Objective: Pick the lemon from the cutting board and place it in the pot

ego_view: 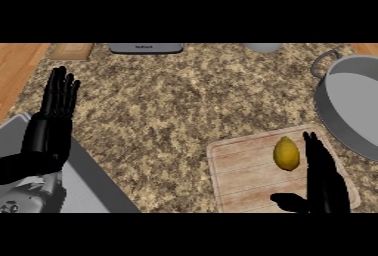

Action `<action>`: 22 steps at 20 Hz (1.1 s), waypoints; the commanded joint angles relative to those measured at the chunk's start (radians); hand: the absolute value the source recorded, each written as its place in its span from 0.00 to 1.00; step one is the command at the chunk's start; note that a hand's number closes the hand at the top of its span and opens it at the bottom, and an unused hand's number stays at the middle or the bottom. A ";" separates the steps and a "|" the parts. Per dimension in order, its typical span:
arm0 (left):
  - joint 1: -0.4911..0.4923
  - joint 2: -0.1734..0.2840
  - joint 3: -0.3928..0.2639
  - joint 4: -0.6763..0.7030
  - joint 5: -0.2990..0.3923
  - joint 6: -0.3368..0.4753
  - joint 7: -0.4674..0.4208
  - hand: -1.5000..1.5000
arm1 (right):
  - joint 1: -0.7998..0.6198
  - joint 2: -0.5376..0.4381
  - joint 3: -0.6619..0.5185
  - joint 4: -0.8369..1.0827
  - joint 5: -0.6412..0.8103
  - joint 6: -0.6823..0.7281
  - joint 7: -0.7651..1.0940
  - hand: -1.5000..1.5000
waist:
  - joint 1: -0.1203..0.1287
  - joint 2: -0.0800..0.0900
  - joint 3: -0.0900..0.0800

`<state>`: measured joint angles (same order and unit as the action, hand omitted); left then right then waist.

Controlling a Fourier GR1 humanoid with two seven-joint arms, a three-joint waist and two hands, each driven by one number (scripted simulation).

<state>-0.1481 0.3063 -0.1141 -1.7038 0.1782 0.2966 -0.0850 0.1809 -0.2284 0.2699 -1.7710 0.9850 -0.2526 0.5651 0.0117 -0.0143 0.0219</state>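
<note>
Head view: the lemon (286,153) lies on the cutting board (244,175), long axis running twelve to six. The right hand (322,177), fingers straight and apart, is nearer, with the lemon just beside its fingers at about ten o'clock, perhaps touching. The pot (347,107) sits at one o'clock. The left hand (50,125) rests open at far left.

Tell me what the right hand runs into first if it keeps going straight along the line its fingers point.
The right hand points up the view, past the lemon on its left. Beyond the cutting board edge, it would probably pass left of the pot, over open counter, though height is unclear.
</note>
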 commanded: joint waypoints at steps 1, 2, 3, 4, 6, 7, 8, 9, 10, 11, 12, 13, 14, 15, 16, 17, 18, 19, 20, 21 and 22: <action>0.102 -0.099 -0.089 0.098 -0.014 0.013 -0.020 0.50 | -0.083 0.012 -0.029 0.084 -0.014 0.024 0.007 0.00 | -0.001 0.021 -0.022; 0.094 -0.056 -0.053 0.078 0.025 -0.030 0.022 0.50 | -0.069 0.022 -0.010 0.074 -0.029 0.026 -0.006 0.00 | -0.002 0.019 -0.022; 0.109 -0.101 -0.091 0.073 -0.028 0.020 -0.006 0.50 | -0.050 0.033 0.000 0.091 0.002 -0.024 -0.023 0.00 | -0.007 0.017 -0.022; 0.141 -0.074 -0.066 0.050 -0.007 -0.004 0.006 0.50 | -0.064 0.001 -0.013 0.072 -0.007 0.026 -0.017 0.00 | 0.000 0.016 -0.022; 0.096 -0.124 -0.087 0.128 -0.024 0.008 -0.029 0.50 | -0.087 -0.015 -0.018 0.116 0.065 -0.052 -0.057 1.00 | -0.017 0.023 -0.022; 0.121 -0.101 -0.069 0.115 -0.016 -0.013 -0.032 0.50 | -0.093 -0.006 0.004 0.101 0.097 -0.064 -0.053 1.00 | -0.009 0.020 -0.023; 0.143 -0.101 -0.070 0.079 -0.023 -0.003 -0.023 0.50 | -0.113 -0.006 -0.014 0.103 0.110 -0.074 -0.040 1.00 | 0.000 0.017 -0.023; 0.113 -0.081 -0.041 0.102 -0.003 -0.030 -0.020 0.50 | -0.114 -0.003 -0.016 0.113 0.111 -0.091 -0.052 1.00 | -0.007 0.019 -0.023; 0.141 -0.092 -0.051 0.099 -0.021 -0.019 -0.037 0.50 | -0.128 -0.013 -0.025 0.095 0.111 -0.090 -0.055 1.00 | -0.005 0.018 -0.023; 0.100 -0.075 -0.036 0.078 -0.004 -0.028 0.018 0.50 | -0.109 -0.008 -0.023 0.102 0.110 -0.111 -0.066 1.00 | -0.011 0.017 -0.022; 0.116 -0.114 -0.073 0.082 -0.036 -0.002 -0.003 0.50 | -0.118 -0.004 -0.017 0.120 0.119 -0.113 -0.070 1.00 | -0.011 0.018 -0.022; 0.145 -0.106 -0.052 0.086 -0.013 -0.028 -0.028 0.50 | -0.127 0.000 -0.028 0.139 0.119 -0.125 -0.070 1.00 | -0.004 0.019 -0.022; 0.113 -0.133 -0.069 0.110 -0.033 -0.009 -0.030 0.50 | -0.120 0.006 -0.007 0.137 0.142 -0.129 -0.068 1.00 | -0.016 0.020 -0.023; 0.106 -0.092 -0.030 0.097 -0.018 -0.026 0.002 0.50 | -0.113 0.027 0.013 0.166 0.179 -0.165 -0.070 1.00 | -0.009 0.019 -0.022; 0.161 -0.110 -0.052 0.085 -0.024 -0.034 -0.033 0.50 | -0.121 0.011 -0.003 0.127 0.152 -0.124 -0.059 1.00 | -0.006 0.017 -0.023; 0.108 -0.103 -0.036 0.102 -0.026 -0.032 -0.016 0.50 | -0.123 -0.004 -0.021 0.163 0.129 -0.156 -0.104 1.00 | -0.013 0.019 -0.022; 0.091 -0.129 -0.056 0.112 -0.053 0.000 -0.002 0.50 | -0.130 0.010 -0.011 0.135 0.156 -0.151 -0.077 1.00 | -0.020 0.019 -0.022; 0.120 -0.129 -0.054 0.077 -0.039 -0.013 -0.006 0.50 | -0.069 -0.021 -0.020 0.117 0.172 -0.196 -0.101 1.00 | -0.023 0.015 -0.022; 0.082 -0.148 -0.062 0.091 -0.056 0.007 0.006 0.50 | -0.128 -0.018 -0.036 0.137 0.192 -0.188 -0.087 1.00 | -0.021 0.017 -0.022; 0.110 -0.116 -0.034 0.119 -0.039 -0.032 -0.015 0.50 | -0.145 0.034 -0.010 0.116 0.256 -0.209 -0.033 1.00 | -0.017 0.018 -0.024; 0.111 -0.109 -0.043 0.062 -0.035 -0.040 0.014 0.50 | -0.232 0.021 -0.119 0.224 0.201 -0.162 0.012 1.00 | 0.008 0.021 -0.022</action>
<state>-0.1460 0.2588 -0.0821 -1.7026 0.1273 0.2730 -0.0923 0.0381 -0.2211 0.2316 -1.6259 1.1664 -0.4185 0.5127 0.0009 -0.0162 0.0244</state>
